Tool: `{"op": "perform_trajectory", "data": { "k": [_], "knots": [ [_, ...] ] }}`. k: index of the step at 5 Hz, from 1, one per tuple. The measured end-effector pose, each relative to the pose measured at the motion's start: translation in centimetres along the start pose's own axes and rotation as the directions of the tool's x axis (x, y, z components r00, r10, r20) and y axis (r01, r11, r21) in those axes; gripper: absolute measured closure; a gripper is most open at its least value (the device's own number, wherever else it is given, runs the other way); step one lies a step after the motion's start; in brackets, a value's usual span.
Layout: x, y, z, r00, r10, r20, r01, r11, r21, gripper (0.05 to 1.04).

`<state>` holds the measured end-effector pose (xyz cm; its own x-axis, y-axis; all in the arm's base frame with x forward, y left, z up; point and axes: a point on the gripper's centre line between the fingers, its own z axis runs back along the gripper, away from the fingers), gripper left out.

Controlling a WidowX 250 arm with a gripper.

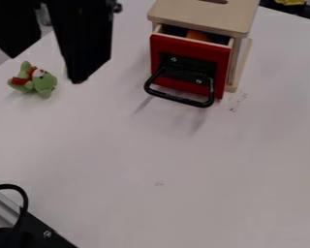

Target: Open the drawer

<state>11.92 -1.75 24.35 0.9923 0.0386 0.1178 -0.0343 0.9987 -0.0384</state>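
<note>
At the upper left hangs the black gripper [47, 68], its two fingers spread well apart with nothing held between them. It is to the left of the drawer and does not touch it. The drawer [159, 51] has a red front and sits in a small light-wood box [203, 14] at the top centre. It is pulled out slightly, so a narrow gap shows its dark inside with an orange thing [197, 35] in it. A black metal handle [180, 99] sticks out from the drawer's front toward the camera.
A green and red plush toy [35, 80] lies on the white table [183, 169], below the gripper in the view. Black and metal equipment with a cable [23, 208] is at the lower left corner. Something yellow [291, 2] shows at the top right.
</note>
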Motion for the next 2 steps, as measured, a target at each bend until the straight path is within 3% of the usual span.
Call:
{"op": "perform_trajectory", "data": {
  "k": [1,2],
  "knots": [
    [-0.1,0.0,-0.4,1.0,0.002,-0.015,-0.002,1.0,0.002,0.097],
    [2.5,-0.3,-1.8,0.999,0.007,-0.048,-0.007,1.0,0.008,0.097]
  ]
}}
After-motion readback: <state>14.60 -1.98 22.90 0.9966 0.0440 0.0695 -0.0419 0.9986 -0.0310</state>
